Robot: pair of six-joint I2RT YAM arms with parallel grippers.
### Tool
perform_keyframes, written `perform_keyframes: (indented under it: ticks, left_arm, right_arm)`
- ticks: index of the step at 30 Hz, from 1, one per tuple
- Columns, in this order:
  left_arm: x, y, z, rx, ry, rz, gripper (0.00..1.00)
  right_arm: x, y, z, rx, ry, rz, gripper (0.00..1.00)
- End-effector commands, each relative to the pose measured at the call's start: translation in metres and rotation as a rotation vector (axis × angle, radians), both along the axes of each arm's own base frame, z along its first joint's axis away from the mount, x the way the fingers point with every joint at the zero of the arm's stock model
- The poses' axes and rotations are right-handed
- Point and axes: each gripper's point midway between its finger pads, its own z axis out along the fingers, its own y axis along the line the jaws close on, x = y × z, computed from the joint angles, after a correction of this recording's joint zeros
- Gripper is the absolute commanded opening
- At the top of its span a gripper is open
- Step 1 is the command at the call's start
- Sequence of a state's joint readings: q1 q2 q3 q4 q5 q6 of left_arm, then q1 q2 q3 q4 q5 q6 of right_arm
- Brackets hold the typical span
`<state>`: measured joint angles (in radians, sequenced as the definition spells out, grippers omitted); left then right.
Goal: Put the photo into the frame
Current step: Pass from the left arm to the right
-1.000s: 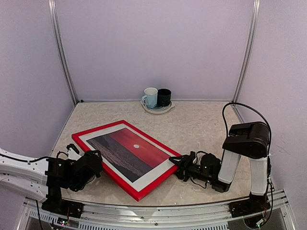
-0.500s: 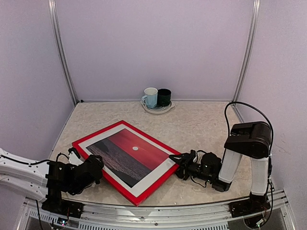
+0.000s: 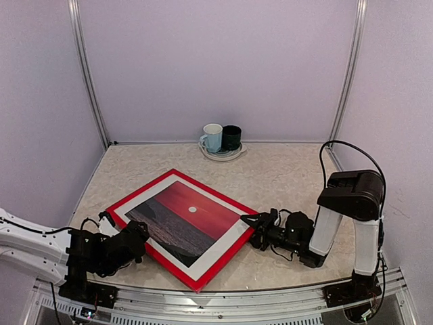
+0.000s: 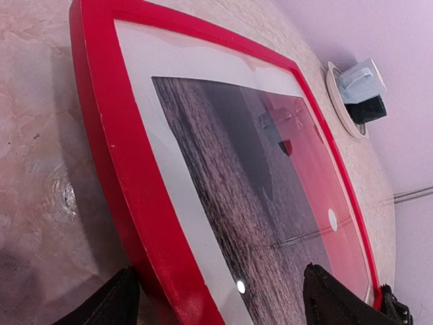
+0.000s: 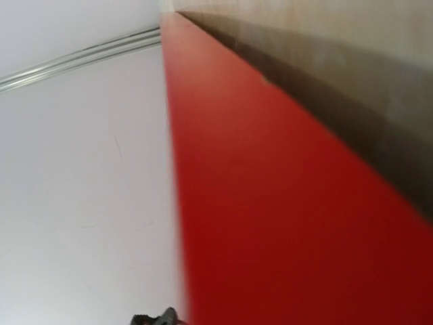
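Observation:
The red frame (image 3: 139, 189) lies on the table with the photo (image 3: 183, 217), a red sky over dark sea, inside a white border. My left gripper (image 3: 139, 233) stands open at the frame's near-left edge. In the left wrist view its fingers (image 4: 115, 305) straddle the frame (image 4: 115, 149) without pressing it, and the photo (image 4: 257, 189) shows under the glass. My right gripper (image 3: 249, 221) is part open at the frame's right corner. In the right wrist view the frame (image 5: 284, 223) fills about half the picture, with one fingertip (image 5: 154, 317) showing beside it.
A white mug (image 3: 212, 137) and a dark mug (image 3: 231, 137) stand on a plate (image 3: 221, 154) against the back wall. Metal posts (image 3: 88, 74) rise at the back corners. A rail (image 3: 223, 301) runs along the near table edge.
My left gripper has opened and let go of the frame's left edge. The frame has shifted slightly toward the near right and settled lower. The right gripper has stayed at its corner.

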<state>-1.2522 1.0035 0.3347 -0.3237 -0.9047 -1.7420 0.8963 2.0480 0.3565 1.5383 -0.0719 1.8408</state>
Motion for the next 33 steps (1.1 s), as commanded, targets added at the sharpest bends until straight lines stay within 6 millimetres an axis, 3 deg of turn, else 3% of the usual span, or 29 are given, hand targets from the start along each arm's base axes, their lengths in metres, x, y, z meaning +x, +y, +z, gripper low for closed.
perform_keyframes:
  ticks: [1,11,18,23,25,29,33]
  left_arm:
    - [0.001,-0.001,0.0,0.012,-0.015,-0.005,0.83]
    - [0.001,-0.001,-0.002,0.032,-0.018,-0.001,0.85]
    - [0.006,0.01,0.023,0.046,-0.09,0.032,0.88]
    - [0.007,0.018,0.032,0.021,-0.115,0.051,0.89]
    - [0.007,0.019,0.031,0.012,-0.116,0.054,0.89]
    - [0.007,0.02,0.03,0.005,-0.113,0.052,0.9]
    - [0.007,0.02,0.031,0.009,-0.113,0.048,0.9]
  right_arm:
    - [0.007,0.003,0.084,0.254,-0.215,0.02,0.52]
    - [0.014,0.007,0.072,0.198,-0.199,0.088,0.49]
    - [0.02,0.007,0.059,0.031,-0.174,0.203,0.45]
    - [0.029,0.005,0.062,-0.086,-0.221,0.295,0.47]
    - [0.032,0.002,0.063,-0.098,-0.241,0.318,0.44]
    - [0.038,-0.003,0.058,-0.124,-0.263,0.367,0.28]
    - [0.045,-0.012,0.053,-0.139,-0.27,0.395,0.21]
